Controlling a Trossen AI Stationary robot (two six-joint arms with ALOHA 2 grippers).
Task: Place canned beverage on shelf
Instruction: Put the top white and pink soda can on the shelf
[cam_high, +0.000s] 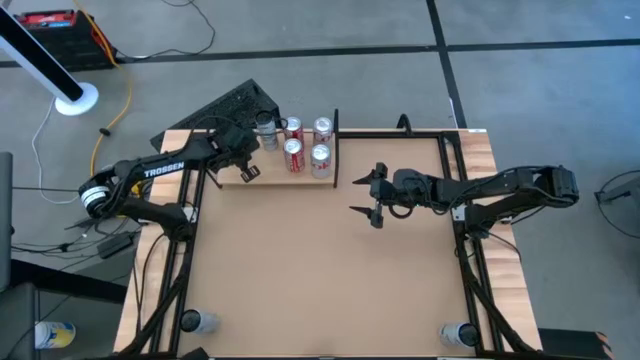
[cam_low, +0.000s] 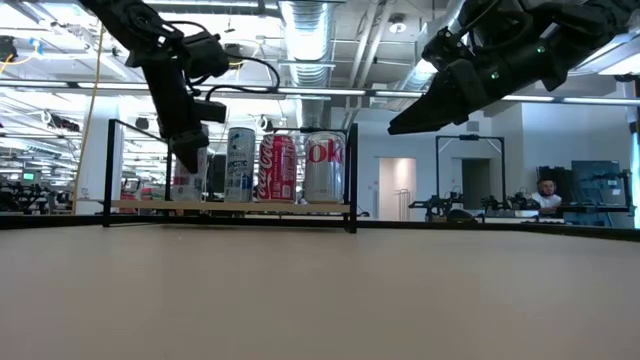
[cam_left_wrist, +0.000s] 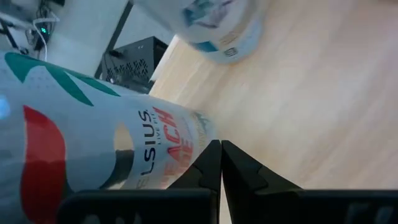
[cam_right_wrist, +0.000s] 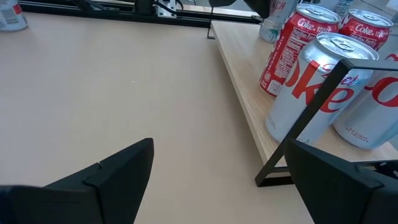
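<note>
The shelf (cam_high: 275, 178), a pale wood board with a thin black upright end piece (cam_high: 336, 145), lies at the table's far side, left of centre. Several cans stand on it: red and silver Coke cans (cam_right_wrist: 311, 81) and a white-and-blue can (cam_low: 240, 165). A white Celsius can (cam_left_wrist: 93, 149) stands near the shelf's left end, and also shows in the low view (cam_low: 180, 188). My left gripper (cam_high: 248, 172) is shut right beside it, low over the board (cam_left_wrist: 311, 93). My right gripper (cam_high: 362, 196) is open and empty, above the table to the right of the shelf. My left gripper's shut fingers (cam_left_wrist: 208, 168) stand against the lower side of the Celsius can (cam_left_wrist: 180, 155), which stands on the shelf. I cannot tell whether the outer side of the finger touches the can.
Black frame rails (cam_high: 462, 200) run along both sides of the table. One can stands at each near corner (cam_high: 195, 320) (cam_high: 460, 333). A black box (cam_high: 235, 100) sits behind the shelf. A person (cam_low: 545, 195) sits in the room beyond.
</note>
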